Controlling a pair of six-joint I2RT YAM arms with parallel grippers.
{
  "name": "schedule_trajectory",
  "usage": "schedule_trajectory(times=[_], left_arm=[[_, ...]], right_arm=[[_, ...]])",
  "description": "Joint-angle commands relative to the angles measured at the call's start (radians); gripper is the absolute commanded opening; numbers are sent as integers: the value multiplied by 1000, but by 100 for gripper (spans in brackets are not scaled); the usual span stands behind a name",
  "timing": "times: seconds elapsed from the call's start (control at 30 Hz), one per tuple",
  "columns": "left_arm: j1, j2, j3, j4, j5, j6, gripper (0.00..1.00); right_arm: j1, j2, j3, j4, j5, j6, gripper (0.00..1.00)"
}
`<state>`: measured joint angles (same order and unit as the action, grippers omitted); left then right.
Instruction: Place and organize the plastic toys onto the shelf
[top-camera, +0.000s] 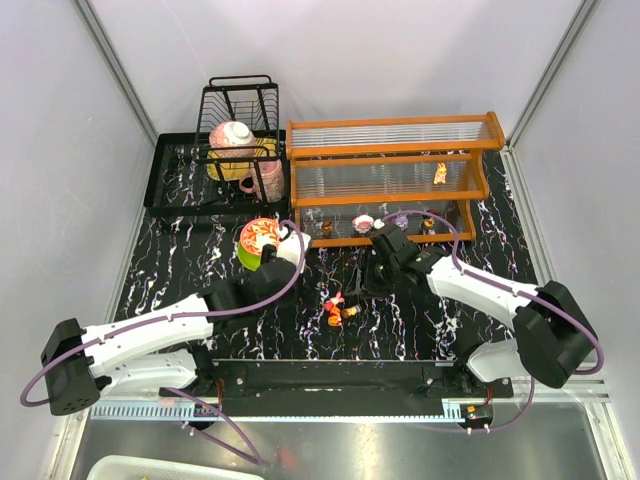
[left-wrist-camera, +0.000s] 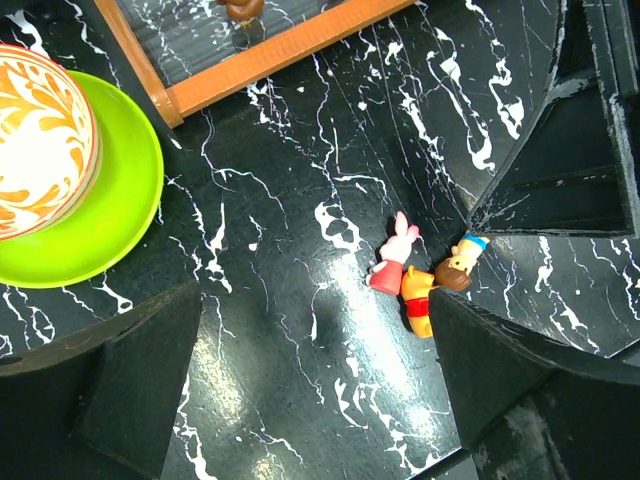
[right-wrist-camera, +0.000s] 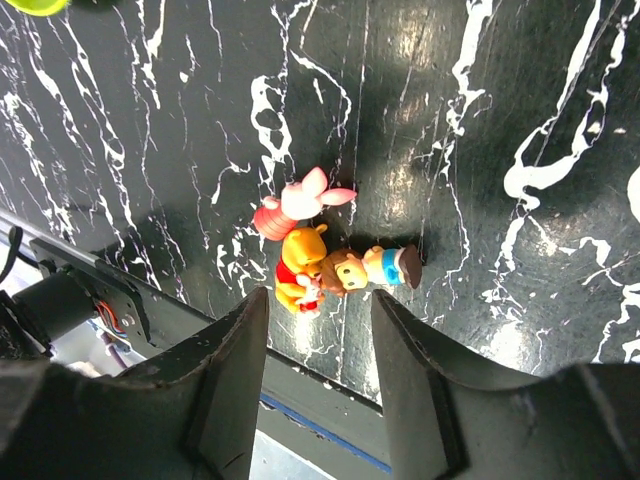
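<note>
Pink, yellow and brown plastic toys (right-wrist-camera: 320, 250) lie clustered on the table (right-wrist-camera: 150, 100); right gripper (right-wrist-camera: 318, 330) hovers above, jaws apart; left gripper (left-wrist-camera: 315, 345) gapes empty.

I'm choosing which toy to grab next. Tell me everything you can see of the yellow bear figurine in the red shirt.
The yellow bear figurine looks like glossy moulded plastic: orange-yellow head with round ears, red shirt, yellow legs. It lies on its side on the black marbled table, not upright. The pink figurine touches it near the head, and the brown-haired figurine in blue lies against it too. The right hand is open and not touching it.
</note>
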<state>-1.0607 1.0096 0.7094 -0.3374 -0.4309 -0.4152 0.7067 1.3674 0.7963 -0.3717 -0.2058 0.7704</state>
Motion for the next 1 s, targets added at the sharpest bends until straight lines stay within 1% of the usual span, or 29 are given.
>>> schedule_trajectory(times=[0.0, 0.07, 0.13, 0.2, 0.3, 0.43, 0.6, 0.7, 0.97], left_arm=[[5, 18, -16, 63, 34, 3, 99], [5, 23, -18, 69, 37, 0, 99], [5, 24, -21, 72, 38, -2, 99], [5, 23, -21, 72, 40, -2, 99], [5, 17, -25, 67, 35, -2, 99], [5, 4, -33, 63, 27, -2, 99], [5, -9, -39, 54, 12, -4, 99], [5, -19, -47, 54, 6, -8, 99], [5, -11, -45, 58, 7, -5, 99]], right_arm=[[17, 22, 20, -13, -26, 21, 51], [20, 25, 6, 11, -44, 23, 51], [20, 30, -5, 71, -66, 20, 51], [22, 39, -8, 120, -101, -2, 51], [25, 61, 6, 151, -133, -49, 51], [23, 116, 40, 146, -162, -118, 51], [24, 185, 72, 151, -225, -132, 50], [25, 199, 66, 181, -257, -132, 49], [23, 225, 60, 186, -300, -166, 49]])
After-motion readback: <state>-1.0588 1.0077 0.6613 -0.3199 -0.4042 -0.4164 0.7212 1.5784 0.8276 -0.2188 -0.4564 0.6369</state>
